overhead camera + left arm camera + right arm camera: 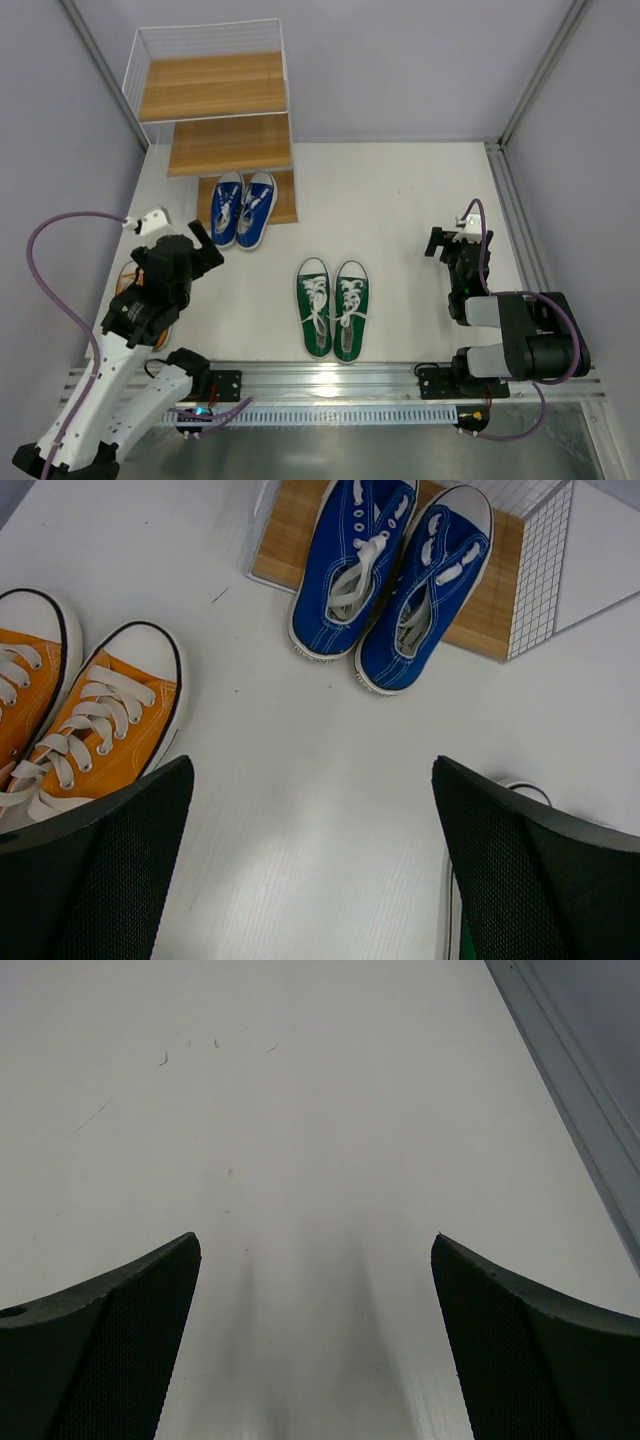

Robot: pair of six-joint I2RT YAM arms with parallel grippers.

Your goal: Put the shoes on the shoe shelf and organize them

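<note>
The shoe shelf (228,145) stands at the back left, its three wooden boards stepping down toward me. A blue pair (243,208) rests on the lowest board (490,605), heels jutting past its front edge. The blue pair (390,575) shows again in the left wrist view. On the table's middle sits a green pair (333,306), toes pointing away. An orange pair (95,730) lies at the left, mostly hidden under my left arm in the top view. My left gripper (206,246) (312,770) hovers open between the orange and blue pairs, holding nothing. My right gripper (443,244) (315,1245) is open over bare table at the right.
Grey walls close in the left and right sides. A metal rail (330,378) runs along the near edge with both arm bases on it. An aluminium frame strip (575,1090) borders the table on the right. A purple cable (55,240) loops off the left arm.
</note>
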